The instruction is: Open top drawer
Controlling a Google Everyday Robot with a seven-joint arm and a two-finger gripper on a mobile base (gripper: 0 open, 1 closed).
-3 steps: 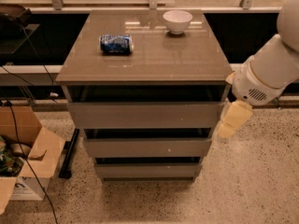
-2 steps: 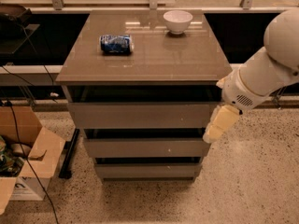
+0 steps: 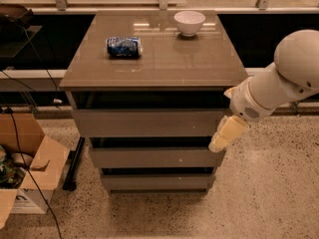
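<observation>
A: Top drawer [image 3: 149, 122]?
B: Uppermost of three fronts, directly under the worktop [image 3: 154, 71], dark gap above it.
A: Gripper [image 3: 220, 142]?
B: At that front's lower right corner. Open or closed: open.
A: On top?
B: Blue can [image 3: 123, 47] left, white bowl [image 3: 189, 22] far right.

The one camera sits high in front of the grey-brown cabinet [image 3: 154, 68] with a glossy flat top. It looks steeply down and forward, so the top surface and all three stacked fronts show, with the wide, flat, grey top drawer [image 3: 144, 123] facing the lens. The cabinet fills the middle of the view at close range; speckled stone floor [image 3: 269, 193] and an open brown cardboard box [image 3: 30, 158] lie at the margins. The white rounded robot arm [image 3: 284, 78] crosses the right edge, its cream-coloured gripper [image 3: 223, 136] at the top drawer's right end
</observation>
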